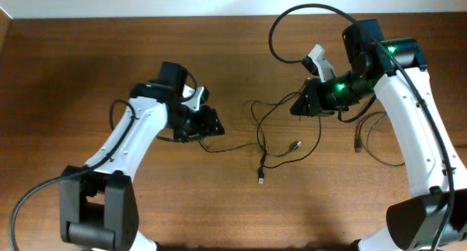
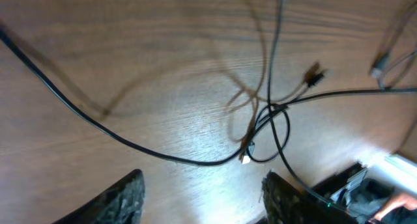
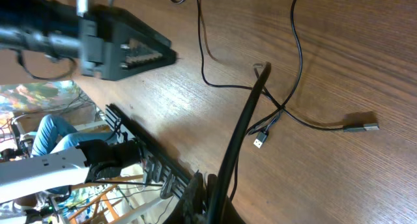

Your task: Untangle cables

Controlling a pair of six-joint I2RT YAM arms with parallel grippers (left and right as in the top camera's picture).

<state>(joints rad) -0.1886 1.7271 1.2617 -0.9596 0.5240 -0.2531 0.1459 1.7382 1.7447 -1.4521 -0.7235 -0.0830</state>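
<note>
Left gripper [image 1: 212, 124] released, fingers [image 2: 125, 196] spread, nothing between them. One cord crosses wood table [image 1: 80, 54] just ahead of it. Cables [image 1: 260, 138] lie in loose knot mid-table between arms, two plugs free beside it. Right gripper [image 1: 298, 106] clenched on one strand [image 3: 242, 129] running to knot. Loose cord [image 1: 363, 138] loops farther right.

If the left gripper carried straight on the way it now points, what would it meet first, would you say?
Probably the thin black cable crossing just ahead of the left gripper, then the table; depth is unclear.
</note>
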